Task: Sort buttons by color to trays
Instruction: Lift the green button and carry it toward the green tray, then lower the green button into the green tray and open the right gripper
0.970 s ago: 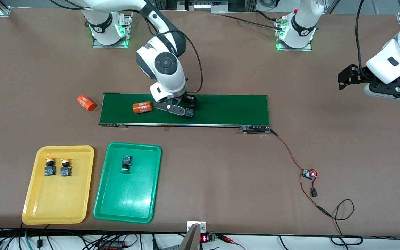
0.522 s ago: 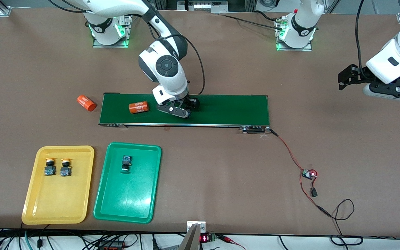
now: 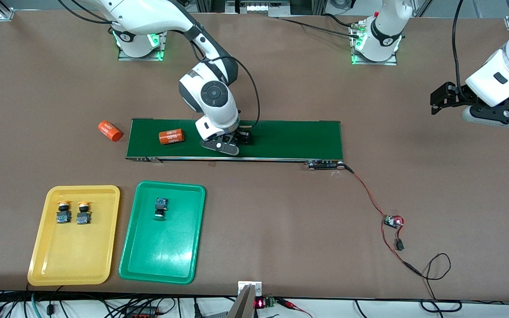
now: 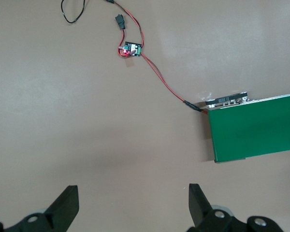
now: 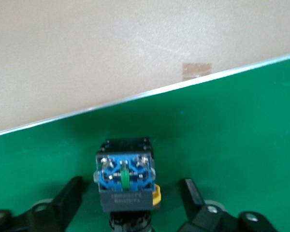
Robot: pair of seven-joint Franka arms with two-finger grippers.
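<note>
- The right gripper [image 3: 232, 142] is down on the dark-green conveyor belt [image 3: 290, 139], over a button [image 5: 124, 181] that lies on the belt.
- In the right wrist view that button lies between the two fingers [image 5: 70, 193] with a gap on each side — the fingers are spread and not touching it. Its blue block with a green centre strip faces the camera, and a bit of yellow shows at its edge.
- The left gripper [image 3: 446, 98] waits in the air over the bare desk [image 3: 413, 88] at the left arm's end, well apart from the belt; its fingers [image 4: 67, 205] are spread wide with nothing between them.
- The yellow tray [image 3: 42, 256] sits near the front camera at the right arm's end of the desk. Two yellow-capped buttons [image 3: 63, 212] [image 3: 83, 212] lie side by side in its half toward the belt.
- The green tray [image 3: 166, 256] lies just beside the yellow one, toward the left arm's end, and holds one dark button [image 3: 161, 207] in its half toward the belt.
- An orange cylinder [image 3: 171, 137] with white print lies on the belt near the right gripper, toward the right arm's end.
- A second orange cylinder [image 3: 109, 131] lies on the desk just off that end of the belt.
- A red-and-black wire [image 3: 369, 194] runs from the belt's other end to a small circuit board [image 3: 392, 221].
</note>
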